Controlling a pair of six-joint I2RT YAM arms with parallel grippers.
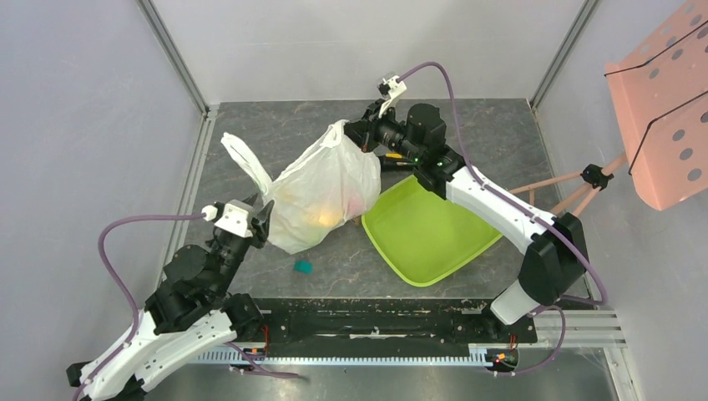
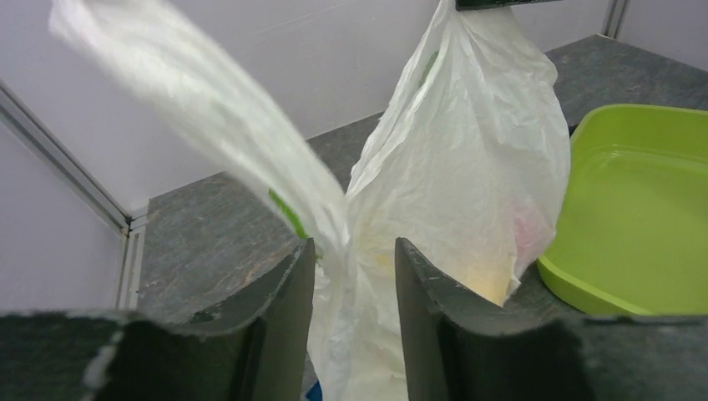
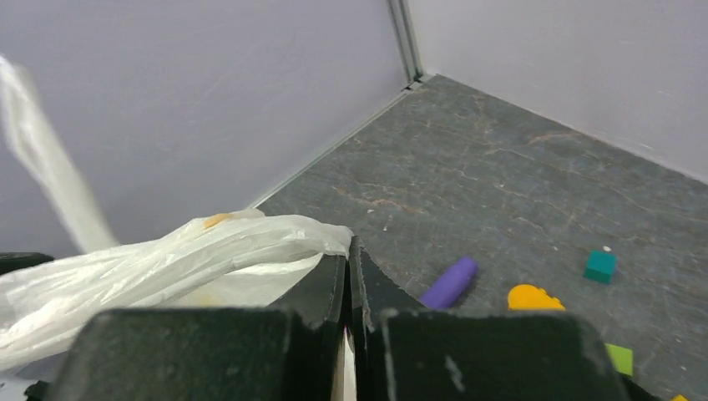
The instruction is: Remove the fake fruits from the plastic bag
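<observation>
The plastic bag (image 1: 321, 192) hangs over the table's middle, pulled up by its top. My right gripper (image 1: 361, 134) is shut on that top, and white film shows pinched between its jaws (image 3: 351, 244). The other loop handle (image 1: 242, 159) sticks up free at the left. My left gripper (image 1: 262, 214) is at the bag's lower left side. Its jaws stand apart with loose bag film (image 2: 359, 317) between them (image 2: 355, 246). The fake fruits show only as a yellow blur (image 1: 326, 219) and a pink-red blur (image 2: 530, 230) through the plastic.
A lime-green tray (image 1: 426, 230) lies right of the bag. A teal block (image 1: 302, 266) sits in front of the bag. Behind it lie a purple cylinder (image 3: 451, 281), an orange block (image 3: 534, 297) and another teal block (image 3: 599, 266). Walls enclose the table.
</observation>
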